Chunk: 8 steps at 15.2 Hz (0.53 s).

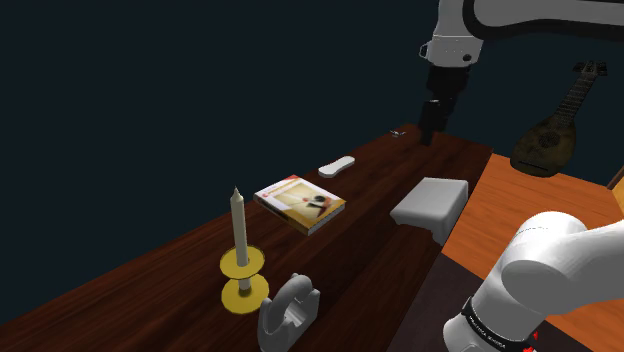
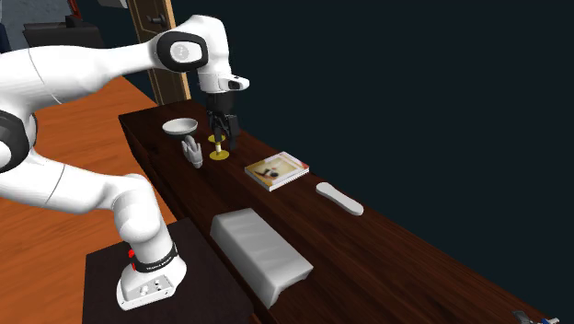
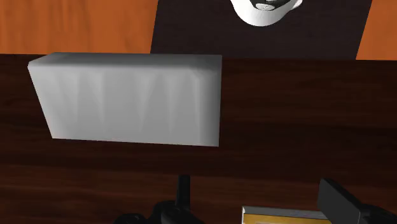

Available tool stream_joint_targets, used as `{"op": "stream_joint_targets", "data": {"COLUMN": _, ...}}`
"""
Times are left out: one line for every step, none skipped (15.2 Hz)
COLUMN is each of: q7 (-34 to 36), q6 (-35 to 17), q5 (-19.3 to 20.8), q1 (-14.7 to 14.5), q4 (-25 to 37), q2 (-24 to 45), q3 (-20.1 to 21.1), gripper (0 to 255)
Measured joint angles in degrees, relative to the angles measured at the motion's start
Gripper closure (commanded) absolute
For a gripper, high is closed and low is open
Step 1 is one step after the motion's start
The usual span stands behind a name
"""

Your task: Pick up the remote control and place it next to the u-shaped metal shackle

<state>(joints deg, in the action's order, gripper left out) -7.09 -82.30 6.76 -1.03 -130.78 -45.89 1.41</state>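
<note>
The remote control [image 1: 336,165] [image 2: 339,199] is a slim white bar lying flat on the dark wooden table [image 1: 180,270], past the book. The small metal shackle [image 1: 398,131] [image 2: 534,318] lies at the table's far end in the shoulder view. My gripper [image 1: 430,122] [image 2: 222,131] [image 3: 256,191] hangs high above the table, open and holding nothing. In the wrist view its fingers [image 3: 343,202] stand apart over the table, between a grey box and a book's edge.
A grey box [image 1: 432,205] [image 2: 260,253] [image 3: 133,98] sits at the table's near edge. A book [image 1: 300,203] [image 2: 276,170] [image 3: 280,216], a candle on a yellow holder [image 1: 241,255], a white hand-like piece [image 2: 193,152] and a bowl [image 2: 180,126] are also here. A lute [image 1: 552,128] stands on the orange floor.
</note>
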Motion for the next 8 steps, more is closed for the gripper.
{"op": "stream_joint_targets", "data": {"q7": 0.0, "q6": 0.0, "q5": 0.0, "q1": 0.0, "q4": 0.0, "q2": 0.0, "q3": 0.0, "gripper": 0}}
{"op": "stream_joint_targets", "data": {"q7": 1.1, "q6": -0.6, "q5": -0.4, "q1": 0.3, "q4": 0.0, "q2": 0.6, "q3": 0.4, "gripper": 0}}
{"op": "stream_joint_targets", "data": {"q7": 2.7, "q6": -1.9, "q5": -0.7, "q1": 0.7, "q4": -0.1, "q2": 1.9, "q3": 0.7, "gripper": 0}}
{"op": "stream_joint_targets", "data": {"q7": 4.7, "q6": -3.3, "q5": -1.3, "q1": 1.2, "q4": -0.2, "q2": 3.3, "q3": 1.3, "gripper": 0}}
{"op": "stream_joint_targets", "data": {"q7": 6.9, "q6": -4.8, "q5": -1.8, "q1": 1.7, "q4": -0.1, "q2": 5.0, "q3": 1.9, "gripper": 0}}
{"op": "stream_joint_targets", "data": {"q7": 8.8, "q6": -6.3, "q5": -2.2, "q1": 2.4, "q4": 0.1, "q2": 6.7, "q3": 2.2, "gripper": 0}}
{"op": "stream_joint_targets", "data": {"q7": 11.0, "q6": -7.6, "q5": -2.7, "q1": 2.9, "q4": 0.3, "q2": 8.3, "q3": 2.8, "gripper": 0}}
{"op": "stream_joint_targets", "data": {"q7": 13.5, "q6": -9.0, "q5": -3.3, "q1": 3.3, "q4": 0.3, "q2": 9.8, "q3": 3.5, "gripper": 0}}
